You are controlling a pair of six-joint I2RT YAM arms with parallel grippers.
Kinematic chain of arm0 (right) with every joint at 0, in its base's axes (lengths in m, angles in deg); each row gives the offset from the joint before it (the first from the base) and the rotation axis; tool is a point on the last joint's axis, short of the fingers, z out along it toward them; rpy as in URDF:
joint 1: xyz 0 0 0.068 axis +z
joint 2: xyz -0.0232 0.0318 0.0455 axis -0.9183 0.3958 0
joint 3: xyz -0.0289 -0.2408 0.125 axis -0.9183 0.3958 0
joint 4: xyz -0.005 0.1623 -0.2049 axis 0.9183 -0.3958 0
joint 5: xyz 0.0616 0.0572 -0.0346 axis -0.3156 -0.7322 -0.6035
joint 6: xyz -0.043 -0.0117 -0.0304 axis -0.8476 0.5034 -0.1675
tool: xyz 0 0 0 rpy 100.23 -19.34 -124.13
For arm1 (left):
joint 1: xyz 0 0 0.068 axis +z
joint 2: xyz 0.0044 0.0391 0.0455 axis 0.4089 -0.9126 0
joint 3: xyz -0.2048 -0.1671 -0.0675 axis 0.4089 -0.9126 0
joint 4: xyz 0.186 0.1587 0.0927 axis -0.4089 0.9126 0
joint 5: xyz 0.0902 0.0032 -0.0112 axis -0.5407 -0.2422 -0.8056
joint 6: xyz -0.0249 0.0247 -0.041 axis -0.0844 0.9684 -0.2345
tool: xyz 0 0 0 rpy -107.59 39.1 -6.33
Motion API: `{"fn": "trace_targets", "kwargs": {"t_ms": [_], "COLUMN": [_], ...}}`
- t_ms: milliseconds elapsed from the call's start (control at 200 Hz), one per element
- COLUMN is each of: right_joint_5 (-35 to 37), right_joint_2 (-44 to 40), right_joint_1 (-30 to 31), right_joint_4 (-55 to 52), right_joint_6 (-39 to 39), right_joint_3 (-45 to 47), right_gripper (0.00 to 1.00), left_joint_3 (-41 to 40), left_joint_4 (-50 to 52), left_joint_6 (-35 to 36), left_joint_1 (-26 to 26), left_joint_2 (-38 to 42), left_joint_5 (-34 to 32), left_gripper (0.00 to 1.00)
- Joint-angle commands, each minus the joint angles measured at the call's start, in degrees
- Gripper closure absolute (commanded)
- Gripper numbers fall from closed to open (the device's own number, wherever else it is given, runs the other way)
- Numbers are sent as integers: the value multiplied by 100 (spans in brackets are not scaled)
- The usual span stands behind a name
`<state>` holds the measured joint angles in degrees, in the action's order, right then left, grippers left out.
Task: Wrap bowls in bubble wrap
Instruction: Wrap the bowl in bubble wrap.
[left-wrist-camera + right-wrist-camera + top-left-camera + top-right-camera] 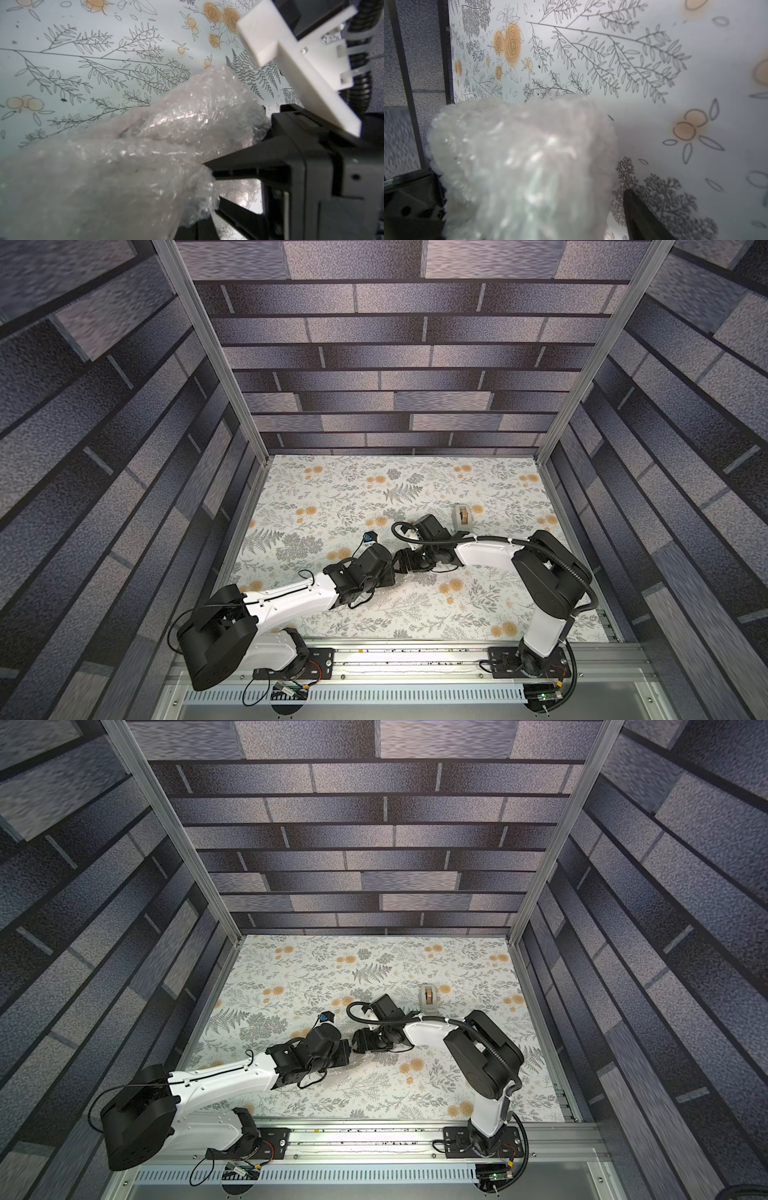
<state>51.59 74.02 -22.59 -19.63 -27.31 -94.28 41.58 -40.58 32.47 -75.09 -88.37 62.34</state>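
Bubble wrap (145, 155), a crumpled translucent whitish sheet, is bunched over the floral tabletop (83, 62), hiding anything inside and the left gripper (388, 572) pinching it, while the right gripper (212, 182) stands spread around its end.

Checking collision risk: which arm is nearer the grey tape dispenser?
Right. The right arm passes close beside the tape dispenser; the left arm ends at the bubble wrap, well short of it.
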Motion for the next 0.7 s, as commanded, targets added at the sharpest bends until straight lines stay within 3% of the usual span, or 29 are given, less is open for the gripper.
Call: {"fn": "trace_targets", "kwargs": {"t_ms": [0, 155, 692], "right_joint_5": [197, 328, -493], "right_joint_2": [-328, -665, -764], "right_joint_1": [-62, -211, -387], "right_joint_4": [81, 172, 1092], "right_joint_6": [145, 282, 703], "right_joint_3": [186, 357, 544], "right_gripper": [26, 23, 10], "left_joint_3": [-73, -99, -90], "left_joint_4": [-46, -106, -60], "left_joint_6": [-21, -17, 52], "left_joint_1": [-63, -55, -37], "left_joint_2": [-56, -54, -1], "left_joint_5": [134, 144, 91], "left_gripper": [100, 100, 100]}}
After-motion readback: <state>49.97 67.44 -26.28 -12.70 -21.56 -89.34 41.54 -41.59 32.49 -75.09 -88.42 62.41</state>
